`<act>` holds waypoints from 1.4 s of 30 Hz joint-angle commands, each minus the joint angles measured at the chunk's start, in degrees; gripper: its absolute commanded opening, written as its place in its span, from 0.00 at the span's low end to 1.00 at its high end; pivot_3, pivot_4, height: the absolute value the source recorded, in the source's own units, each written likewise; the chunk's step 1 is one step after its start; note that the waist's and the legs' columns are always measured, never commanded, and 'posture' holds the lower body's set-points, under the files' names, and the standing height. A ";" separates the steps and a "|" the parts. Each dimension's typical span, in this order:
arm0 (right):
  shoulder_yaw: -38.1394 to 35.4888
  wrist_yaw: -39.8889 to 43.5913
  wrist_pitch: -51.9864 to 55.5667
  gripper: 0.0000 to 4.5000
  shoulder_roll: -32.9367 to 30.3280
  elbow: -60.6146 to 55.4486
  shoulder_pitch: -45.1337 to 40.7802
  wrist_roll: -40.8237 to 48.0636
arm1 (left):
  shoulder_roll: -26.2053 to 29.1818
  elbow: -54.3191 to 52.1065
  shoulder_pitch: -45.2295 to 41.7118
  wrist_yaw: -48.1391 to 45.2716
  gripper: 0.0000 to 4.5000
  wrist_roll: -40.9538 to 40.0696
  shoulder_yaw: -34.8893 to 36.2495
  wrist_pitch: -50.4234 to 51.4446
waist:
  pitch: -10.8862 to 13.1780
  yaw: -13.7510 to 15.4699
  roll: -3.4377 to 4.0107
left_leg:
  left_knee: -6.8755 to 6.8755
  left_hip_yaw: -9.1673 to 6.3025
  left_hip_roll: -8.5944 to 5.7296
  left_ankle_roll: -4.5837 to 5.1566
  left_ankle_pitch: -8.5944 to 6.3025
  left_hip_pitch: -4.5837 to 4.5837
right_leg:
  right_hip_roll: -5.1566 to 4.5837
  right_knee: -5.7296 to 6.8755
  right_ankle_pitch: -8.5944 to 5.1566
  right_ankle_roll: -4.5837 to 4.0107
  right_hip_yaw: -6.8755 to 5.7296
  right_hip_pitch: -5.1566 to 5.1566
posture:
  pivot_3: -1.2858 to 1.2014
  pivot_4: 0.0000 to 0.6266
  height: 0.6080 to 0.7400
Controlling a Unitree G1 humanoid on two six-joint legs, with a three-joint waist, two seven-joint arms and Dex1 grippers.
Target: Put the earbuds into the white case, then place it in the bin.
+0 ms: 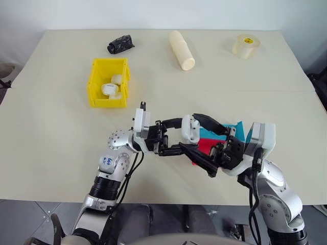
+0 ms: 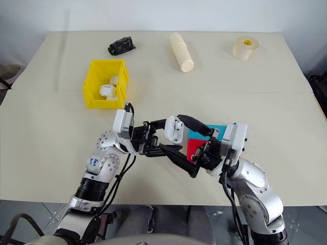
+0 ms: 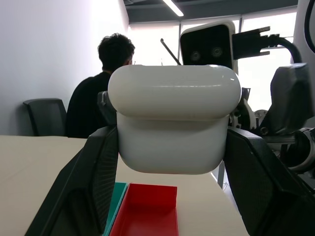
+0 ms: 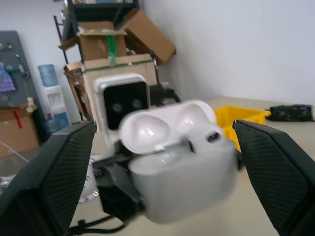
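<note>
On the beige bench point(image 1: 51, 132), a black crumpled object point(image 1: 120, 44), a cream cylinder point(image 1: 182, 50) and a tape roll point(image 1: 245, 46) are spread along the far edge, while a red tray point(image 3: 145, 211) and a blue tray point(image 1: 240, 128) are set side by side near the front.

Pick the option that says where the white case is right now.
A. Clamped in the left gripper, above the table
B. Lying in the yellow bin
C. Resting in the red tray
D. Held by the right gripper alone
A: the left gripper is shut on the white case above the table, while the right gripper stands open around it.
</note>
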 commanded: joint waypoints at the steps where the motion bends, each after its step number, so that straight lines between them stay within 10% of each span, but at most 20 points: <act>1: -5.73 0.74 0.59 1.00 -3.63 -1.67 1.04 2.68 | 0.74 -2.71 0.06 -0.35 0.67 -0.95 0.69 -1.00 | 0.00 0.04 0.00 | 0.00 0.00 -0.01 0.01 0.00 0.00 | -0.01 -0.01 0.00 0.00 0.00 0.01 | 0.52 0.24 1.00; 20: -29.60 23.93 -6.03 1.00 -26.63 22.03 13.71 -6.59 | 8.38 -2.63 6.43 -1.54 0.67 2.27 2.02 -5.55 | 0.00 -0.03 0.00 | -0.05 0.11 0.03 0.11 -0.01 0.08 | 0.01 -0.10 0.01 0.02 0.02 0.11 | 0.52 0.24 1.00; 30: -6.63 19.83 15.75 1.00 -37.73 23.47 -17.35 -13.21 | 6.70 -4.66 8.04 1.35 0.67 3.29 0.48 -6.32 | 0.00 0.03 0.05 | -0.02 0.08 0.32 0.07 0.01 0.02 | -0.01 -0.14 0.02 0.03 0.00 0.04 | 0.52 0.24 1.00; 42: 22.43 25.11 13.87 1.00 -30.57 43.13 -45.75 -38.06 | 4.80 -5.30 7.97 3.06 0.67 3.84 -1.32 -7.03 | 0.00 0.12 0.05 | -0.04 0.04 0.02 0.08 0.00 -0.26 | -0.14 -0.19 0.03 0.05 -0.07 -0.22 | 0.52 0.24 1.00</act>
